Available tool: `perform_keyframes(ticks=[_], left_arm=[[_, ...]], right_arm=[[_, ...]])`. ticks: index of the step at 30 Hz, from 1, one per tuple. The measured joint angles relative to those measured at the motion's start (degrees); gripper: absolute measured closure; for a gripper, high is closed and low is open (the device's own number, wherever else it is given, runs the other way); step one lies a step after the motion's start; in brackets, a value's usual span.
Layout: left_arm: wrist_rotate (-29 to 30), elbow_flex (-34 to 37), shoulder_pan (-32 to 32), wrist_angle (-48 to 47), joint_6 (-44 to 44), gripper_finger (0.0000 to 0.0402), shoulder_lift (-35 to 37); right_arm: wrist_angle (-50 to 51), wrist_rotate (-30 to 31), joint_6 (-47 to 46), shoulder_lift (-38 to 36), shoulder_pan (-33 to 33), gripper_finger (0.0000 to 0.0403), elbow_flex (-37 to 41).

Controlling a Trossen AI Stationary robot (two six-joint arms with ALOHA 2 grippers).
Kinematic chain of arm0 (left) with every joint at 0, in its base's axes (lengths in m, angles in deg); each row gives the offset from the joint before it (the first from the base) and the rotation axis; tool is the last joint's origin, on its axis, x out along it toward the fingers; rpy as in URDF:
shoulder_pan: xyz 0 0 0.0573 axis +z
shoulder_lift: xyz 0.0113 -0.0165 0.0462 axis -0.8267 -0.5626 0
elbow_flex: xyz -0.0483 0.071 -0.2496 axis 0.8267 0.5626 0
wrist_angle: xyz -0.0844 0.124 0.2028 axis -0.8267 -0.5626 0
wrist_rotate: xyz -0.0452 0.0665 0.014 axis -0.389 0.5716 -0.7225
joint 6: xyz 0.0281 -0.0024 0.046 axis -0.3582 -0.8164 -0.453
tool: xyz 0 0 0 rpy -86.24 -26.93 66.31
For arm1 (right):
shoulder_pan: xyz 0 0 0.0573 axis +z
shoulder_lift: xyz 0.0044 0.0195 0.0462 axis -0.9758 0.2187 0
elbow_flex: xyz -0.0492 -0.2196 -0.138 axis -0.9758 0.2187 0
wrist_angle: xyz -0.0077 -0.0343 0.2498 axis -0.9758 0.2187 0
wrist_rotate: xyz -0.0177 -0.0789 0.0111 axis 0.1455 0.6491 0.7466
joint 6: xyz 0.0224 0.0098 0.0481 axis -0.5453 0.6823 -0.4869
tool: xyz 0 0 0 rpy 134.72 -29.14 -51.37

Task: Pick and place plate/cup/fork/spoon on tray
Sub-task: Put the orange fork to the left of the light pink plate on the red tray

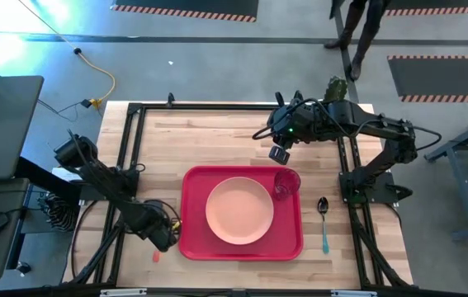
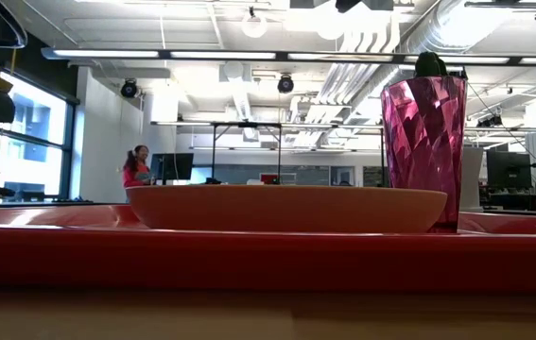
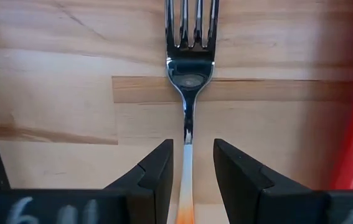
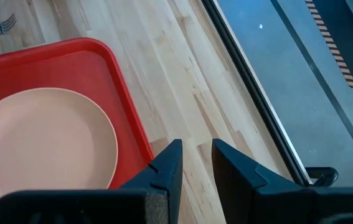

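Overhead — strip lights (image 2: 168, 54); below, wooden table (image 1: 217, 140).

Beside the tray (image 1: 191, 183), bare desk (image 1: 217, 136) lies open along its far edge, the spoon (image 1: 323, 221) bars its right side, and the left hand (image 3: 189, 163) straddles the fork (image 3: 190, 74) at its left.

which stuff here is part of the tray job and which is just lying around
Job: tray, plate, cup, spoon, fork between the left claw's open fingers.
Lying about: cactus pot, yellow cable on the floor.
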Motion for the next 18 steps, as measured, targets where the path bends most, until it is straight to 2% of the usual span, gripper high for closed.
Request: perform_keyframes(ticks=[8, 18], left_arm=[[-0.07, -0.01, 0.75, 0.03, -0.13, 0.0302, -2.51], [0.21, -0.06, 0.78, 0.77, -1.25, 0.0356, -3.62]], right_arm=[[0.24, 0.00, 0.02, 0.00, 0.00, 0.0324, 0.02], [0.26, 0.00, 0.07, 0.00, 0.00, 0.0324, 0.02]])
